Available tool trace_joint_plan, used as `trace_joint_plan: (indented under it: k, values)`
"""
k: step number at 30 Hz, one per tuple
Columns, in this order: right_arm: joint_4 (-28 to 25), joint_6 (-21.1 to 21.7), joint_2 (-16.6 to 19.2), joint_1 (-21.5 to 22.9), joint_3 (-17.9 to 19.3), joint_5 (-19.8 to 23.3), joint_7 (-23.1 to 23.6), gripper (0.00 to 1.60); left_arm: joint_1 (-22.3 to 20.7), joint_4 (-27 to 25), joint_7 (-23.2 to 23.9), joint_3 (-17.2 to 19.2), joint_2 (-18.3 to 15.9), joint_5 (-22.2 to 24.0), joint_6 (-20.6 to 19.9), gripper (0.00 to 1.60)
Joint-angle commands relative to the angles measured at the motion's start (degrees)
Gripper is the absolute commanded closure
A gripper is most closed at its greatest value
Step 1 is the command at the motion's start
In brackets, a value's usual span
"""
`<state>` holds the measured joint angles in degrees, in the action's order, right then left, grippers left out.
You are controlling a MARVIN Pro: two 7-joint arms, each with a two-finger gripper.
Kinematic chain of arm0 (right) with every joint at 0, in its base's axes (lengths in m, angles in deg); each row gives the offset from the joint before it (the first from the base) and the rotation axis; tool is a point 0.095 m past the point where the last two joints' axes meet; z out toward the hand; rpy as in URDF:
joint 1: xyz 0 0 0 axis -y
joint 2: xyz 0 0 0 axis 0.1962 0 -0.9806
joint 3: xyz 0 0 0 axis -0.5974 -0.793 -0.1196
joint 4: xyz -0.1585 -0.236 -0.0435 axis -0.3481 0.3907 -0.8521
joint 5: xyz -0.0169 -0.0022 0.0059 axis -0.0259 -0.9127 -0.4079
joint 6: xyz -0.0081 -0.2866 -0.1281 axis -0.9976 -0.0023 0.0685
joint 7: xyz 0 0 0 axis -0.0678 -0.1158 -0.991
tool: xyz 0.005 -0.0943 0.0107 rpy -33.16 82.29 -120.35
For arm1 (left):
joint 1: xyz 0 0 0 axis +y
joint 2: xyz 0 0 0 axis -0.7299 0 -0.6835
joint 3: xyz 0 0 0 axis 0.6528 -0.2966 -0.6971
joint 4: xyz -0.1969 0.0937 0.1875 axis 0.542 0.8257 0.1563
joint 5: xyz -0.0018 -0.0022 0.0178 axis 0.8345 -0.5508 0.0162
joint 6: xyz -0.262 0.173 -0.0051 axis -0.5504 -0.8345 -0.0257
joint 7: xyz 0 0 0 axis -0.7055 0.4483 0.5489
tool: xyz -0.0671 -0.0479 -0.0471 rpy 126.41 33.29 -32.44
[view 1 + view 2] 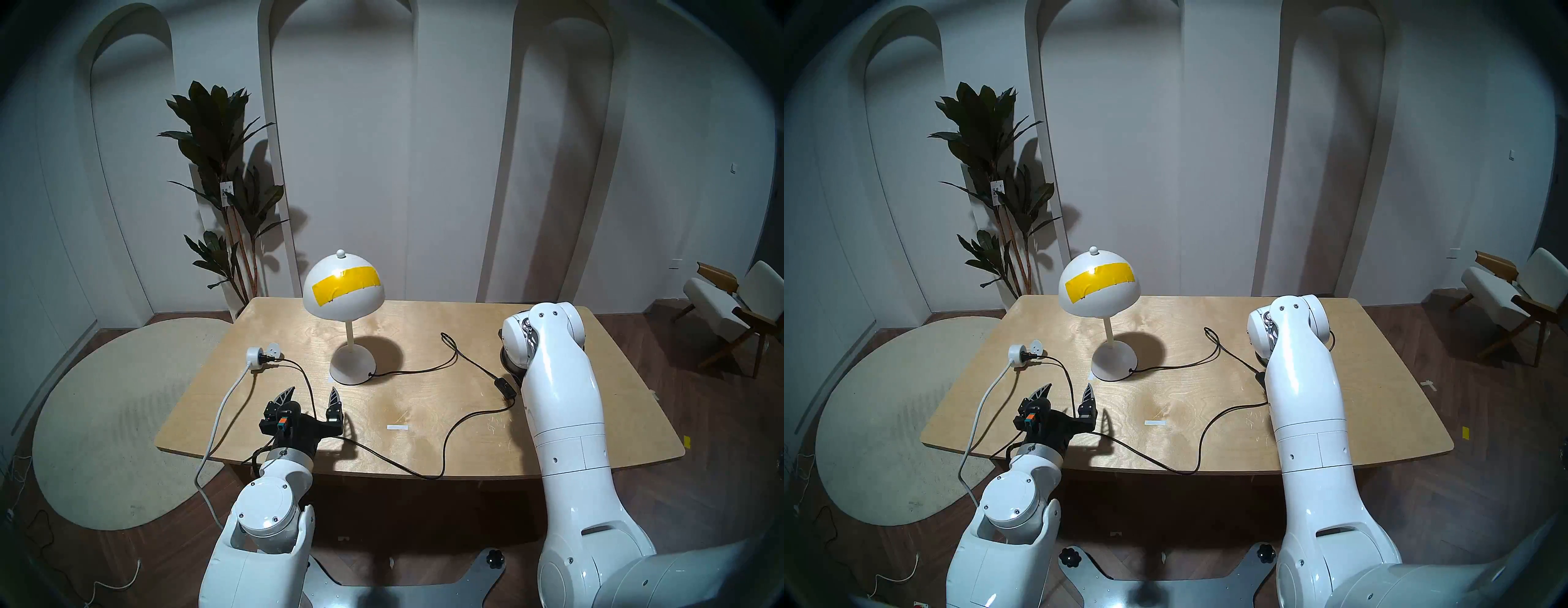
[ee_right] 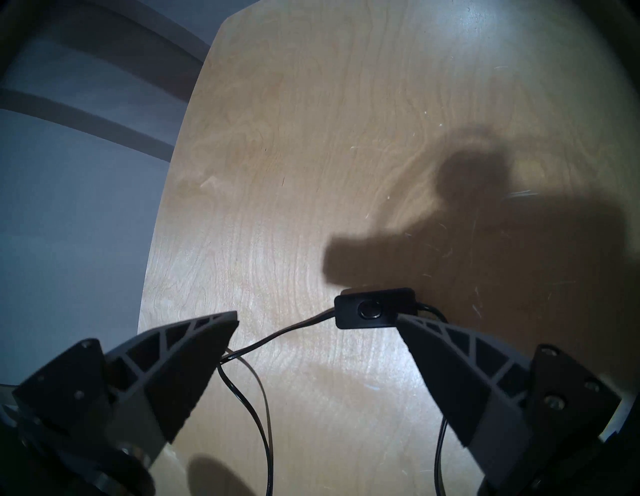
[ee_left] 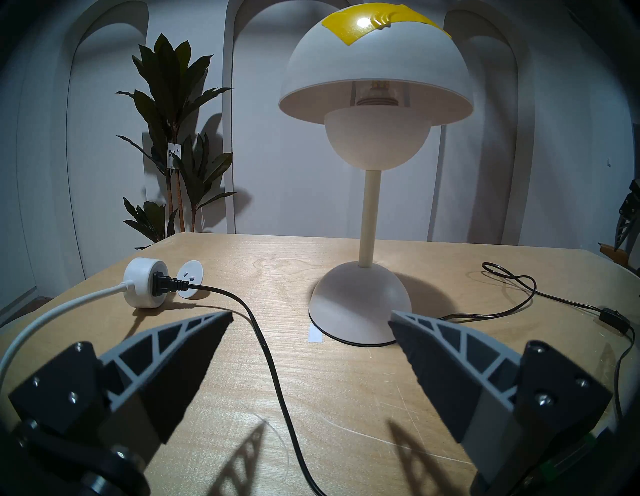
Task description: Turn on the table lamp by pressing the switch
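Note:
The white table lamp (image 1: 343, 288) with a yellow tape strip on its dome shade stands at the back middle of the wooden table (image 1: 428, 322), unlit. It also shows in the left wrist view (image 3: 375, 86). Its black cord carries a black inline switch (image 2: 374, 308) with a round button, lying on the table at the right (image 1: 505, 387). My right gripper (image 2: 317, 317) is open above the table, and the switch lies just past its right fingertip. In the head views my right arm hides that gripper. My left gripper (image 1: 312, 392) is open and empty in front of the lamp base (image 3: 360, 301).
A round white socket (image 1: 259, 356) holds the lamp's black plug at the table's left, its white cable hanging off the front. The black cord (image 1: 445, 441) loops over the front edge. A white tape mark (image 1: 397, 427) lies mid-table. A plant (image 1: 220, 170) stands back left.

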<state>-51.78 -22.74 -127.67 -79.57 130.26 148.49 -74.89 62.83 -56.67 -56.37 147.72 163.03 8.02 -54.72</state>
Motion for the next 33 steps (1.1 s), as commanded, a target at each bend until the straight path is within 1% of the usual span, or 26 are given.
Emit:
trace_joint_plan:
  k: [1,14,33]
  values:
    - [0.4,-0.6,0.1,1.7,-0.2,-0.5,0.9,0.00,-0.3,-1.2,0.0,0.0,0.0,0.0,0.2,0.00]
    - [2.9,-1.0,0.0,3.1,-0.6,-0.3,1.7,0.00,-0.3,-1.2,0.0,0.0,0.0,0.0,0.2,0.00]
    - [4.8,-0.7,0.7,4.1,0.8,1.0,1.9,0.00,-0.3,-1.2,0.0,0.0,0.0,0.0,0.2,0.00]
